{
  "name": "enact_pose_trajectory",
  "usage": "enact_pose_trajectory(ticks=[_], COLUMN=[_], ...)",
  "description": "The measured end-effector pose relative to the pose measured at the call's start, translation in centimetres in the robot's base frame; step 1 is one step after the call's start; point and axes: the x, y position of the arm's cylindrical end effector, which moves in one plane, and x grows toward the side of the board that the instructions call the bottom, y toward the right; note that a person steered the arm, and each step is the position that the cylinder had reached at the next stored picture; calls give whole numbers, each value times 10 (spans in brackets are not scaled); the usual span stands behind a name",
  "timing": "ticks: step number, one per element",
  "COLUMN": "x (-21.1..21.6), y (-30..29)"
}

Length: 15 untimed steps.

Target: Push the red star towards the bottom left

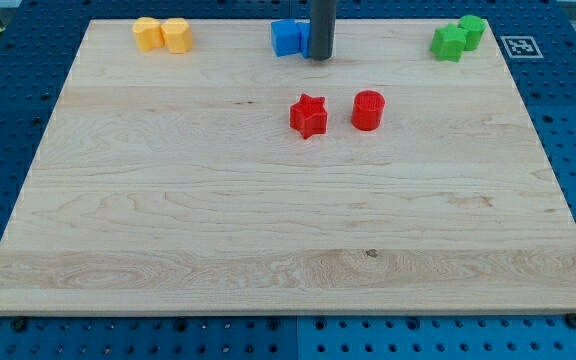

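The red star (308,116) lies on the wooden board (268,220), a little above the middle. A red cylinder (367,110) stands just to its right, apart from it. My tip (321,57) is at the view's top, above the star and slightly to its right, not touching it. The rod stands right against the blue blocks (288,38) and hides part of them.
Two yellow blocks (162,34) sit side by side at the top left. Two green blocks (458,38) sit at the top right. A blue pegboard surrounds the board, with a black and white marker (520,46) at the top right.
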Motion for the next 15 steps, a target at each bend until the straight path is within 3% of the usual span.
enact_pose_trajectory(ticks=[2, 3, 5, 7, 11, 15], x=[0, 20, 112, 133, 272, 318], y=[2, 6, 5, -35, -58, -68])
